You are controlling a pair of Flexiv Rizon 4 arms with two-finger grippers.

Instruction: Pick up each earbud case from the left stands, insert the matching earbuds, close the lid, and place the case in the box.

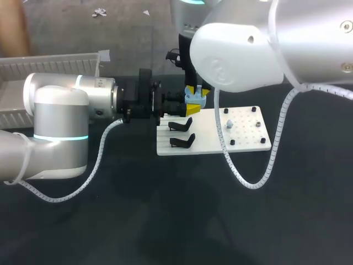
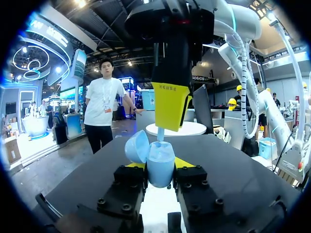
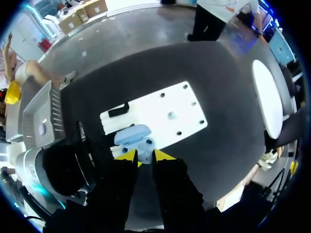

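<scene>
Left wrist view shows the light-blue earbud case (image 2: 159, 167), its lid (image 2: 137, 147) swung open, gripped from both sides by the left arm's fingers (image 2: 186, 163). The right arm's fingers (image 2: 170, 109) hang directly above it, closed on a pale earbud (image 2: 160, 133) whose stem dips into the case. Only this view shows the small dark print on their yellow tip. Head view places the case over the far left corner of the white stand plate (image 1: 242, 138), on the dark surface (image 1: 165, 221). Two black stands (image 1: 182, 126) sit nearer, a loose earbud (image 1: 229, 124) to the right, and the grey box (image 1: 49, 63) at far left.
</scene>
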